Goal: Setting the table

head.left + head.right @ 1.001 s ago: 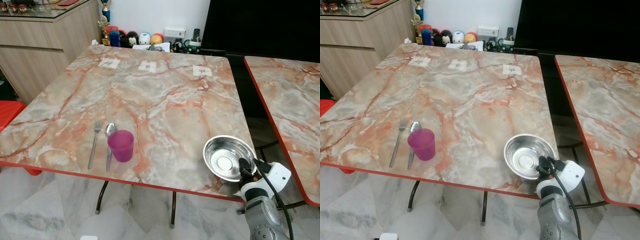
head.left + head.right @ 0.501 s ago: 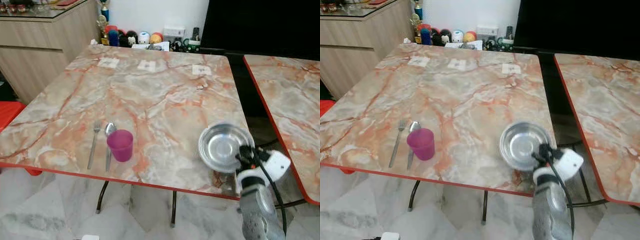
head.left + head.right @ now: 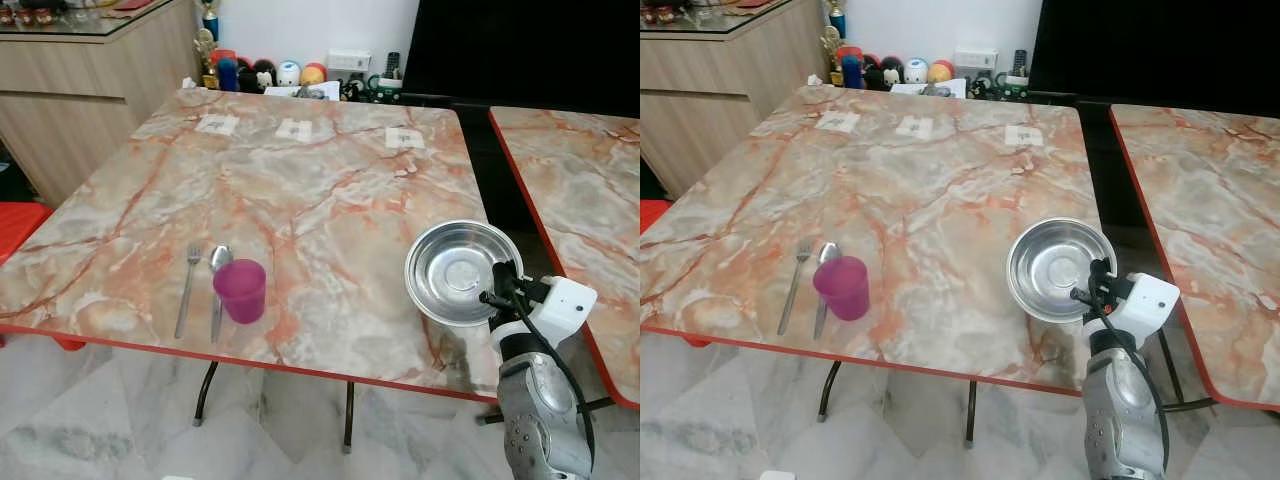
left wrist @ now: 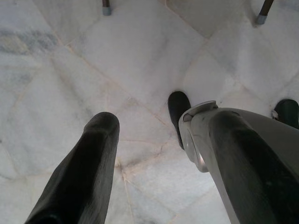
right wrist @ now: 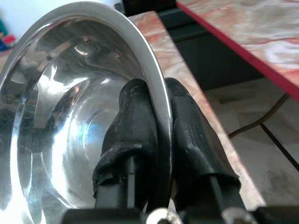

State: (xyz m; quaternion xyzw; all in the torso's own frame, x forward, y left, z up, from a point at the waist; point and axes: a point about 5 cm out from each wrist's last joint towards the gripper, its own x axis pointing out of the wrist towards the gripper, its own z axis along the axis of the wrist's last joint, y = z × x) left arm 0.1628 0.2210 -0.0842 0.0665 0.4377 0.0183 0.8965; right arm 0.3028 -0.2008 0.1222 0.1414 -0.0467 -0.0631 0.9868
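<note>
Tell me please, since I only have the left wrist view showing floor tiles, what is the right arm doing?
Observer: The right gripper pinches the rim of a steel bowl, one finger inside, one outside.
Operator: Is the bowl resting on the table?
Observer: It is tilted above the table's near right corner; contact is unclear.
Operator: What is already set?
Observer: A fork, a spoon and a purple cup sit near the front left edge.

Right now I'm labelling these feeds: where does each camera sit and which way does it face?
Left eye, right eye: head, looking down at the table; right gripper pinches the steel bowl.
Left wrist: on the hanging arm, facing the floor; left gripper open.
Right wrist: along its fingers clamping the bowl's rim.
Shared: the bowl.
</note>
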